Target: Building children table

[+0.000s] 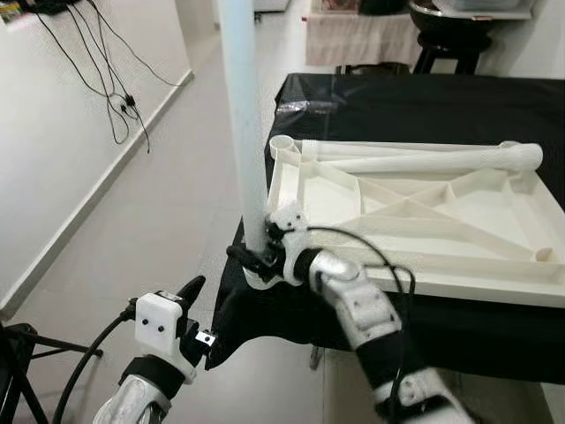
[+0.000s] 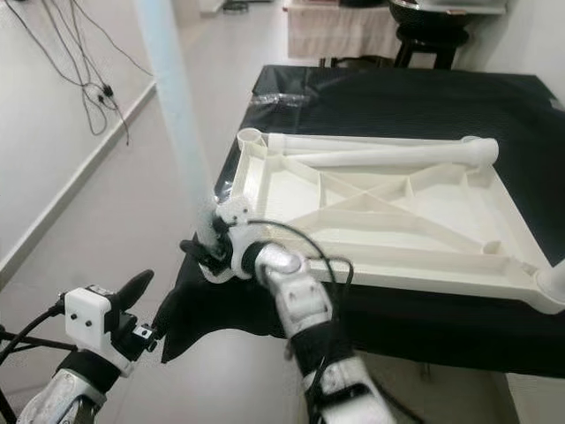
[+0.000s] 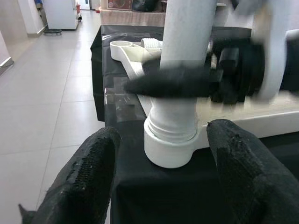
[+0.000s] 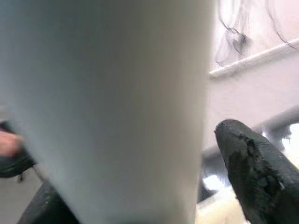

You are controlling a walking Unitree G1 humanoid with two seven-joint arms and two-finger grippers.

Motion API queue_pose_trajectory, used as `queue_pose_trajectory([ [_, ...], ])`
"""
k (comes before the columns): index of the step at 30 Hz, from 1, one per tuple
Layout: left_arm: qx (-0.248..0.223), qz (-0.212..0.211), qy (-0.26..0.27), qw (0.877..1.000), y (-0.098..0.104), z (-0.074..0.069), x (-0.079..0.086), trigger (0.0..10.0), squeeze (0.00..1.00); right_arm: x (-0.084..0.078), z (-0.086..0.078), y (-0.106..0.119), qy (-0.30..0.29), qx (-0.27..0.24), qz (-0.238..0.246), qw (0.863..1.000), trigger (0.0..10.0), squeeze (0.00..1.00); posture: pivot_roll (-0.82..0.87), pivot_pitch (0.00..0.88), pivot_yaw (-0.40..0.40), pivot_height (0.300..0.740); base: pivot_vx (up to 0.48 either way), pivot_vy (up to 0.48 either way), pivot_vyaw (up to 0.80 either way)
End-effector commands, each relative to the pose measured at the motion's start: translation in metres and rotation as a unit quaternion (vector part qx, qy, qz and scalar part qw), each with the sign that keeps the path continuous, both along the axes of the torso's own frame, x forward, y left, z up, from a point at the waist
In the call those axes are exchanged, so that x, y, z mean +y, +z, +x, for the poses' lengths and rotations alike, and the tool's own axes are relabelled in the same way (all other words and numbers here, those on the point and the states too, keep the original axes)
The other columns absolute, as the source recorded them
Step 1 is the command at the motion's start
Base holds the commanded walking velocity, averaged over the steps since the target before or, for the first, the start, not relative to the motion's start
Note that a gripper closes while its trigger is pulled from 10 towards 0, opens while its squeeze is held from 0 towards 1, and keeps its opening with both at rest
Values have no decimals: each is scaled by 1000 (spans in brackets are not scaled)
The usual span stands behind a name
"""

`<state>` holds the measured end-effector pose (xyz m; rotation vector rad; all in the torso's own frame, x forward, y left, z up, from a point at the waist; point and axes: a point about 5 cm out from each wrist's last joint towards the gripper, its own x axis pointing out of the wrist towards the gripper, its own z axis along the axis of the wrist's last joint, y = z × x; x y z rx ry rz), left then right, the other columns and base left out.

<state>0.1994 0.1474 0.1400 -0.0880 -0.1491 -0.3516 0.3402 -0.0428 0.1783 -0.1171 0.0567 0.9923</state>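
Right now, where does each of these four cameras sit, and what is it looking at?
Left eye view: on the head, looking down at the upturned white tabletop on black cloth; both arms show.
Right eye view: beside it, same scene, including the upright table leg.
Left wrist view: along the open left pincer toward the leg's corner socket.
Right wrist view: close against the leg, right pincer around it.
Both wrist views share that leg.
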Motion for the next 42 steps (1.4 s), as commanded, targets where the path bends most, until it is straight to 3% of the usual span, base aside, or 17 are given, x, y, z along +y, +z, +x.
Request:
queue_pose_trajectory([
  [1,7,7,-8,1000,-1,0,-1,10000,0,6,-6,2,103,-6,11,995,10000,0,-22,108,41,740,0,0,0],
  [2,7,7,-8,1000,-1,0,-1,10000,0,6,-6,2,103,-6,11,995,10000,0,-22,108,41,740,0,0,0],
  [5,6,10,-14,1000,-2,1,-4,10000,0,7,-10,-6,195,16,12,981,10000,0,-14,115,48,740,0,0,0],
  [10,12,21,-16,1000,-3,-3,-3,10000,0,14,-5,-11,230,26,9,973,10000,0,14,128,47,740,0,0,0],
  [11,18,23,-15,999,-6,-8,-3,10000,0,17,-2,-10,241,34,12,970,8706,0,28,123,41,740,0,0,0],
  [13,18,23,-15,999,-6,-8,-3,10000,0,17,-2,-10,241,34,12,970,8706,0,28,123,41,740,0,0,0],
  [14,21,21,-13,999,-7,-12,-4,10000,0,18,0,-9,247,45,17,968,0,0,29,127,36,740,0,0,0],
  [23,11,5,-33,999,-3,3,-23,10000,0,11,1,-6,276,67,17,959,0,0,-7,133,33,740,0,0,0],
  [25,23,-11,-61,998,-6,9,-37,10000,0,0,-3,-17,197,59,-1,979,0,0,-23,140,23,740,0,0,0],
  [28,26,-15,-68,997,-6,9,-40,10000,0,-4,-5,-21,158,57,-6,986,0,0,-23,140,19,740,0,0,0],
  [29,28,-11,-73,997,-5,10,-41,10000,0,-7,-2,-30,1,40,-30,999,0,0,-24,150,18,740,0,0,0],
  [30,28,-11,-73,997,-5,10,-41,10000,0,-7,-2,-30,1,40,-30,999,0,0,-24,150,18,740,0,0,0],
  [31,33,-14,-67,997,-5,10,-36,10000,0,-15,-15,-43,-122,61,-25,990,0,0,-38,161,34,740,0,0,0],
  [33,33,-14,-67,997,-5,10,-36,10000,0,-15,-15,-43,-122,61,-25,990,0,0,-38,161,34,740,0,0,0],
  [34,35,-23,-59,997,-2,9,-31,10000,0,-21,-28,-48,-204,60,-25,977,0,0,-40,167,51,740,0,0,0],
  [39,41,-20,-41,998,0,6,-18,10000,0,-25,-30,-42,-225,34,-25,973,0,0,-36,158,53,740,0,0,0],
  [42,51,-10,-33,998,-3,-3,-13,10000,0,-32,-19,-41,-221,16,-34,974,0,0,-22,149,48,740,0,0,0],
])
